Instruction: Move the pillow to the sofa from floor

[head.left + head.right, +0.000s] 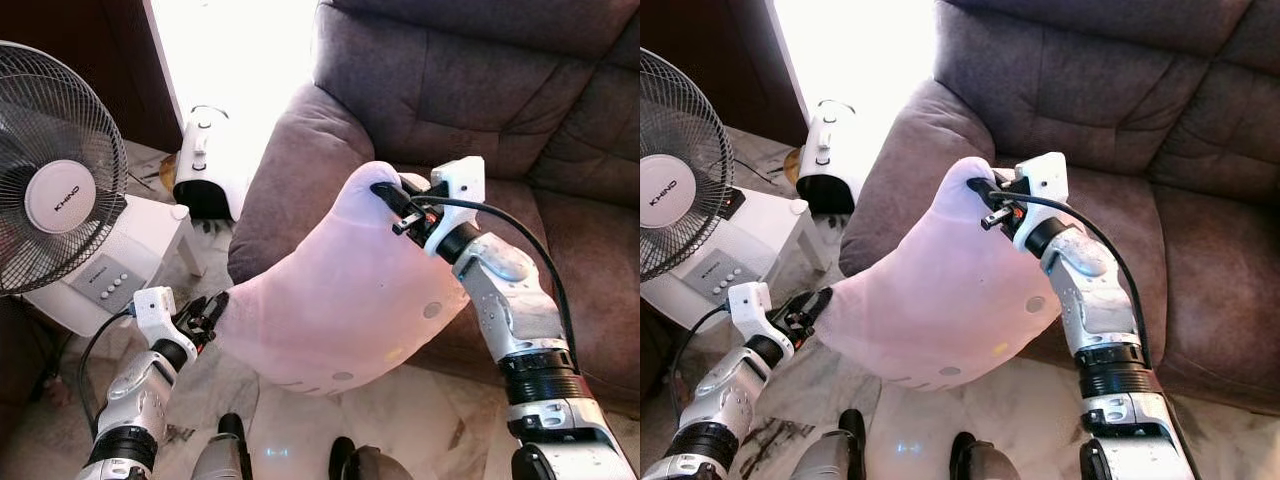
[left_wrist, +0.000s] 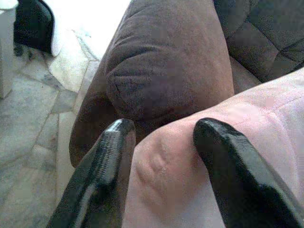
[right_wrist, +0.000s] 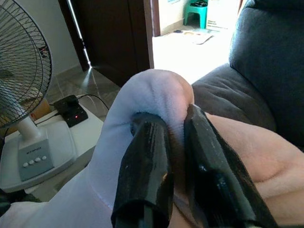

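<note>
Between the two arms, the right pincer [image 1: 385, 190] is clenching the pillow [image 1: 350, 290] at its upper corner, and the left pincer [image 1: 212, 312] is pinching the lower corner. Both are holding the pillow clear of the floor [image 1: 420, 415], against the sofa [image 1: 560, 160] armrest and seat front. Lifting appears done; setting it on the seat cushion and letting go are remaining.
</note>
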Tool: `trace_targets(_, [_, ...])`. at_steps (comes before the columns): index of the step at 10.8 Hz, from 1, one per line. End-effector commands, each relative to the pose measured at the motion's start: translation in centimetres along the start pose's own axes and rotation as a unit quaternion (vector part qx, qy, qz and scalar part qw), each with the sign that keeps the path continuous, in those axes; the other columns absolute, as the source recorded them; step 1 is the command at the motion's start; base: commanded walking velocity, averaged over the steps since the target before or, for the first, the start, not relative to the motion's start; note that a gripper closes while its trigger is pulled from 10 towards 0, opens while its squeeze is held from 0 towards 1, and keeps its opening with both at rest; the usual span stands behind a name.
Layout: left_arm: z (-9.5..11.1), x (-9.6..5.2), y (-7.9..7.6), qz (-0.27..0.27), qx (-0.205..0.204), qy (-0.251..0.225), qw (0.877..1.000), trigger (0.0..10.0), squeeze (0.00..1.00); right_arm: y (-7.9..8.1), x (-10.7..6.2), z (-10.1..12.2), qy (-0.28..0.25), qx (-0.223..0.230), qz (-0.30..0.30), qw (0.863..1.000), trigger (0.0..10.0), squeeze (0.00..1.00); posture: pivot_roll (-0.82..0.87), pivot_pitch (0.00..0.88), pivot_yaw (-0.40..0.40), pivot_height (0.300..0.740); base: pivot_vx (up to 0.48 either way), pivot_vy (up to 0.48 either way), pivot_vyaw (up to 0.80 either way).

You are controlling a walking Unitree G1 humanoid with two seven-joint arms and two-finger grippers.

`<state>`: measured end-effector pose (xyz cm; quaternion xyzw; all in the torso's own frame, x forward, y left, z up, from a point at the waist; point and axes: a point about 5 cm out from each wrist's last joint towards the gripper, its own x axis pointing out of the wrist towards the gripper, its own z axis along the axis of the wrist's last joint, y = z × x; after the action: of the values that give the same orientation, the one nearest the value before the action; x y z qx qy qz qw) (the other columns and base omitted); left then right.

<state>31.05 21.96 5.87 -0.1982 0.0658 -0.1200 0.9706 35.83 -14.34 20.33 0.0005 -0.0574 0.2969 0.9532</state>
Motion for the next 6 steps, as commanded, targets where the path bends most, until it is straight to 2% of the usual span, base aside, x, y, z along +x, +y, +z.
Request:
trace_targets(1, [-1.3,-0.5,0.3,-0.001,0.007,0.034,0.999,10.0,0.0,0.0,-0.4,1.2,-0.026,-0.009,0.003,1.0,10.0,0.0,-0.01,0.321,-0.138,0.74,0.0,0.0,0.0])
trace_targets(3, [-2.0,-0.6,0.4,-0.027,-0.051,0.051,0.997,10.0,0.0,-0.1,-0.7,1.3,-0.021,-0.01,0.004,1.0,10.0,0.0,-0.03,0.327,-0.144,0.74,0.0,0.0,0.0])
trace_targets(5, [-2.7,-0.6,0.1,-0.033,-0.062,0.066,0.995,10.0,0.0,-0.1,-1.0,1.3,-0.018,-0.012,0.005,1.0,10.0,0.0,-0.05,0.327,-0.152,0.74,0.0,0.0,0.0])
trace_targets(6, [-3.3,-0.5,-0.5,-0.054,-0.073,0.072,0.993,10.0,0.0,-0.1,-1.0,1.3,-0.016,-0.013,0.005,1.0,10.0,0.0,-0.05,0.326,-0.153,0.74,0.0,0.0,0.0])
